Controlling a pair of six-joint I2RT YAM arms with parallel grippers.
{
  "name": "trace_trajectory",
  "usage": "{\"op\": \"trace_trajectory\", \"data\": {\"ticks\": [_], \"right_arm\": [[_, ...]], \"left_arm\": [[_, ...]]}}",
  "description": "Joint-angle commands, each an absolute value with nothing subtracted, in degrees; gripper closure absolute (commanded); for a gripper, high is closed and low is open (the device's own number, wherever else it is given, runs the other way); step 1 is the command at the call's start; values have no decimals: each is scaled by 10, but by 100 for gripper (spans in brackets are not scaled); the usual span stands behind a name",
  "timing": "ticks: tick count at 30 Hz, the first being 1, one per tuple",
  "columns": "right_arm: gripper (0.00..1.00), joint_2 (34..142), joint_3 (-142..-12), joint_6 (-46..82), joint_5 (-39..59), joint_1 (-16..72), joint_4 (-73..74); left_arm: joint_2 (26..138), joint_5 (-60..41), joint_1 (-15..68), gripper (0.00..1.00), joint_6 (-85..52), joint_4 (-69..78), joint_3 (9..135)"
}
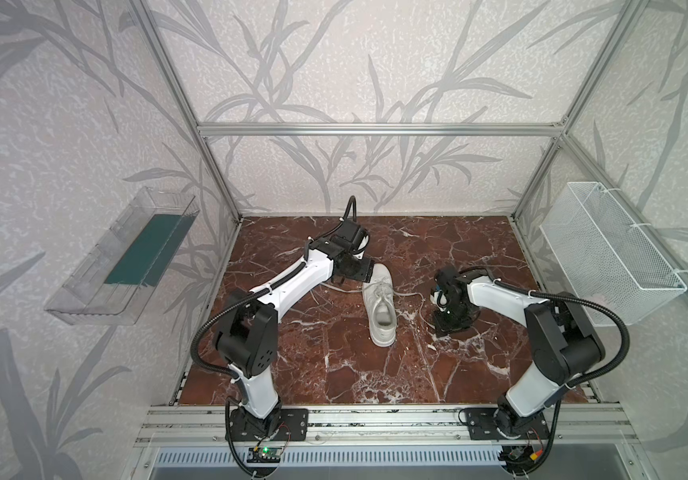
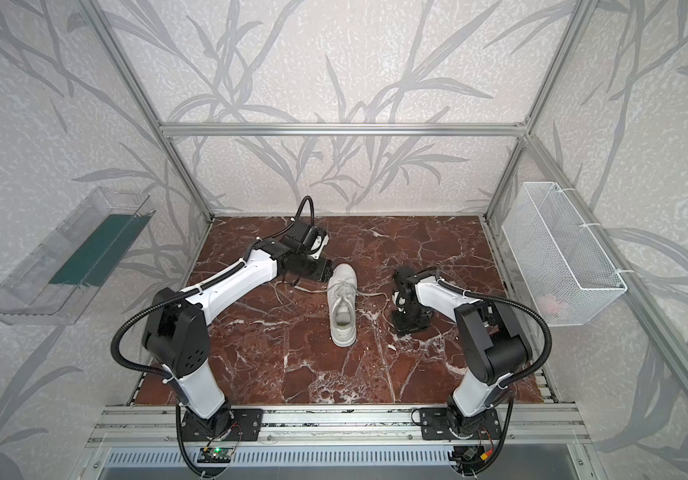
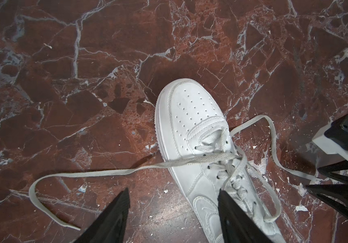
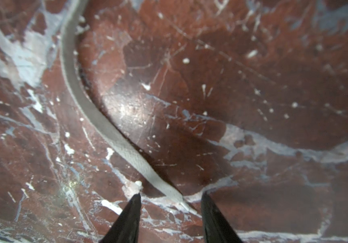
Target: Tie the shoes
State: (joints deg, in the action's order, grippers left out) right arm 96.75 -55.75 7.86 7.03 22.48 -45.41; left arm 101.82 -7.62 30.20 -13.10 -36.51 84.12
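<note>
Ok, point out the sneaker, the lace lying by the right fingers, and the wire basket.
white sneaker (image 3: 192,109): left wrist view, on the perforated toe cap.
lace (image 4: 124,152): right wrist view, midway along the visible flat strand.
wire basket (image 1: 608,257): in a top view, on its mesh side wall.

White arms (image 1: 292,282), black joints (image 1: 246,336), ribbed black cables (image 1: 194,345).
</note>
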Motion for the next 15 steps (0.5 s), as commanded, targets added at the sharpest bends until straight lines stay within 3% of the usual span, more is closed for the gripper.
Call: {"op": "trace_trajectory", "data": {"ticks": [1,10,15], "right_arm": [[54,970,-555,80,58,233,-469],[57,999,-566,93,47,258,-452],[66,1021,-572,111,13,262,-465]], "left_arm": [[1001,-72,299,31,-136,-379,831],[993,-64,299,31,-140,-378,827],[993,-66,299,31,-142,-380,831]]}}
